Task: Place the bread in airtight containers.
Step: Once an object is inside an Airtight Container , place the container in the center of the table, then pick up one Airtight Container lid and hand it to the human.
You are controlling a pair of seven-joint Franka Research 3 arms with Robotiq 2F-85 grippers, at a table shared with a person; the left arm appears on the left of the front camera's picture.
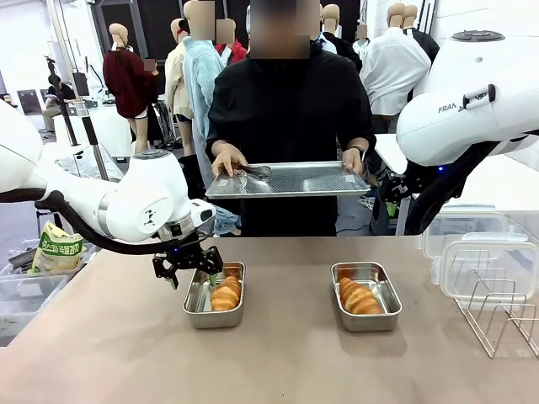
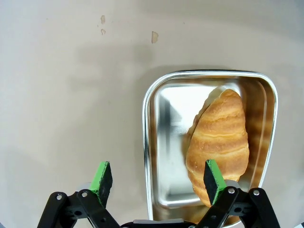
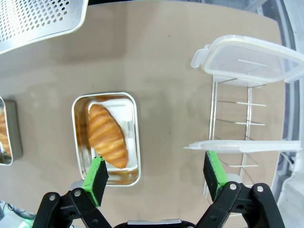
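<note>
Left croissant [image 1: 226, 294] lies in left pan [image 1: 214, 320]; right croissant [image 1: 360, 297] in right pan [image 1: 366, 321].

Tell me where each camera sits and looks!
Front: robot's side, facing the person with a tray across the table; left arm, right arm show.
Left wrist: above left pan, looking down; open left gripper shows.
Right wrist: high up, looking down on right pan and rack; open right gripper shows.
Shared: front and right wrist both show right pan.
</note>
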